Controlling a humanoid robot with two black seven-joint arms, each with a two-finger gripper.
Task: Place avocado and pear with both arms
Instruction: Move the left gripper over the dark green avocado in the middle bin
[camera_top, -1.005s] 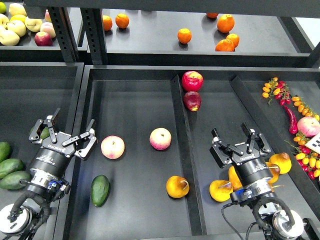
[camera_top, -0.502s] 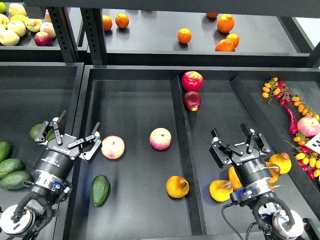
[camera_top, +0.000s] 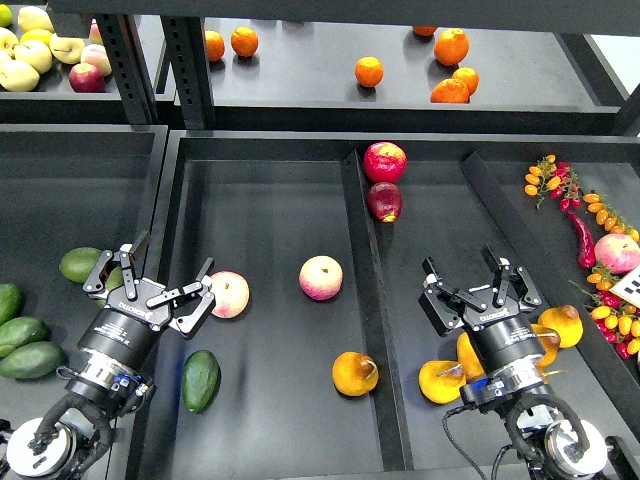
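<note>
The dark green avocado (camera_top: 200, 380) lies in the left compartment of the middle tray, near the front. The golden pear (camera_top: 355, 373) with a reddish patch lies in the same compartment at the front right, by the divider. My left gripper (camera_top: 158, 288) is open and empty, above and left of the avocado, next to a pink peach (camera_top: 229, 294). My right gripper (camera_top: 482, 285) is open and empty in the right compartment, above several golden pears (camera_top: 441, 381).
A second peach (camera_top: 321, 277) lies mid-tray. Two red apples (camera_top: 384, 162) sit at the back by the divider (camera_top: 366, 290). Lighter green avocados (camera_top: 22, 345) lie in the left tray. Peppers and small tomatoes (camera_top: 590, 230) lie at right. Oranges (camera_top: 369, 71) are on the back shelf.
My left gripper has moved right and slightly down, from over the tray's left wall toward the peach and avocado. The right arm and the fruit have not moved.
</note>
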